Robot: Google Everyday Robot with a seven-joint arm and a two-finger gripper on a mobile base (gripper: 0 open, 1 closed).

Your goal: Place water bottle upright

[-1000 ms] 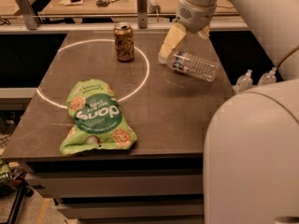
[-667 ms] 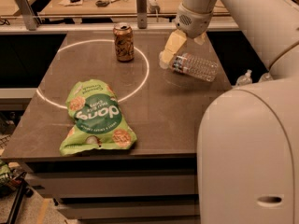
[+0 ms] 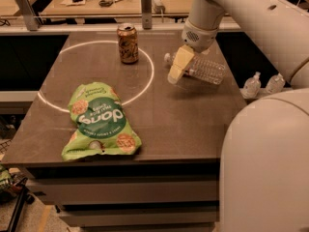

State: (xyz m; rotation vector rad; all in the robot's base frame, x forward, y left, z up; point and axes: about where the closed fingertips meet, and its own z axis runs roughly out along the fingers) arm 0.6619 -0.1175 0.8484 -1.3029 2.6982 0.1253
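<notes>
The bottle (image 3: 205, 69) lies on its side toward 2 o'clock on the worktop (image 3: 188, 120), outside the white circle (image 3: 150, 71) and well apart from the can (image 3: 128, 43) at 12 and the bag (image 3: 99, 120) at 8. Its long axis runs close to the 9-to-3 line, a little skewed: the cap (image 3: 167, 58) points toward 9 and the base toward 3, sagging slightly toward 4.

My pincer (image 3: 175, 70) hangs from the one arm I have, which comes in from 1 o'clock. It sits right at the neck end of the bottle, crossing in front of it just inboard of the cap and slanting down toward 7. It is open, not clenched on the neck; from this view it simply overlaps the bottle there.

The relation that counts: most of the bottle's body stretches away from the pincer toward 3. Standing it up, as I judge it, means swinging the cap end up over the base, so the base must pivot where it lies at 3. A grip this near the cap leaves a long lever, and the smooth plastic could slip or roll toward 6.
</notes>
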